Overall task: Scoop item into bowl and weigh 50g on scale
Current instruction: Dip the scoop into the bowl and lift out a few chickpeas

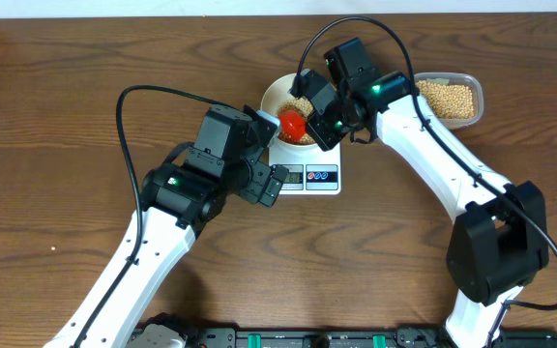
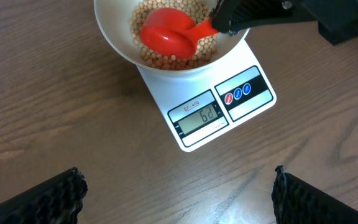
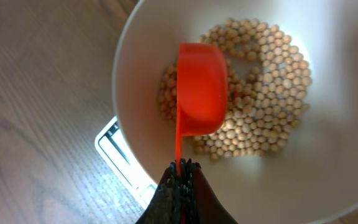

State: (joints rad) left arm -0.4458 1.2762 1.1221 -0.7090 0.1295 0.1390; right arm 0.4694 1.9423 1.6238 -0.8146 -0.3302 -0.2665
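Note:
The white bowl (image 1: 271, 95) stands on the small white scale (image 1: 309, 178) at the table's middle back. Tan beans (image 3: 272, 81) cover its bottom. My right gripper (image 3: 180, 171) is shut on the thin handle of a red scoop (image 3: 201, 87), which lies tilted over the beans inside the bowl (image 3: 328, 162); no beans show in the scoop. In the left wrist view the scale (image 2: 194, 134) shows digits on its grey display, below the bowl (image 2: 114, 37). My left gripper (image 2: 179, 199) hangs open over bare wood just left of the scale, with nothing between its fingers (image 2: 55, 199).
A clear plastic tub (image 1: 448, 99) filled with more beans sits at the back right, beside the right arm. The left arm reaches in from the lower left, its wrist close to the scale's left front corner. Wooden tabletop (image 1: 56, 193) surrounds everything.

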